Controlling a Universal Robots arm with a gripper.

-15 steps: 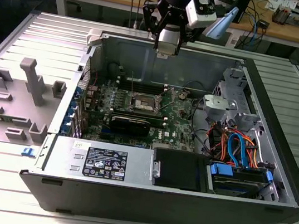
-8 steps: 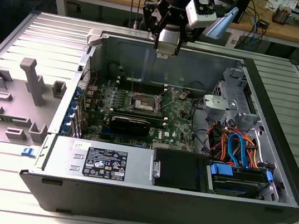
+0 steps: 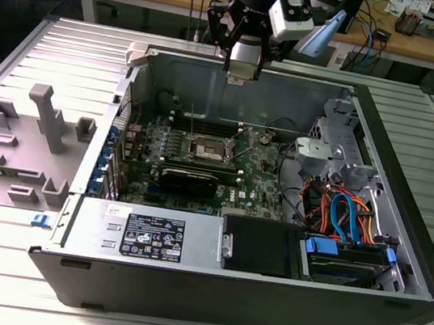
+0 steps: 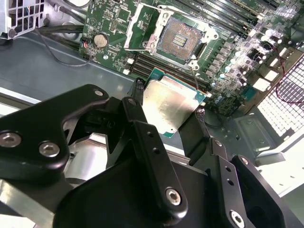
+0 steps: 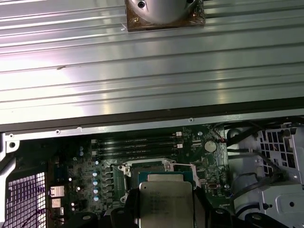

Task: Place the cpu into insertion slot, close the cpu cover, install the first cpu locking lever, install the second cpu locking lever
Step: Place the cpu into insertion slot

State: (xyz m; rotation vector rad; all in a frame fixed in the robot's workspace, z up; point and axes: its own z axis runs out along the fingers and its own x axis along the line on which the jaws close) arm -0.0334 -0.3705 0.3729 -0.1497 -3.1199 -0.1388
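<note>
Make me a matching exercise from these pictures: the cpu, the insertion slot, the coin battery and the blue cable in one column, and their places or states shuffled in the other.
Column one
1. cpu
2. insertion slot
3. coin battery
4. blue cable

Column two
A. empty, dark centre exposed
B. toward the exterior view's right, among orange wires
C. held between the fingers of the gripper
D. round and silver, on the green board

Pairs: 1-C, 2-A, 3-D, 4-B
</note>
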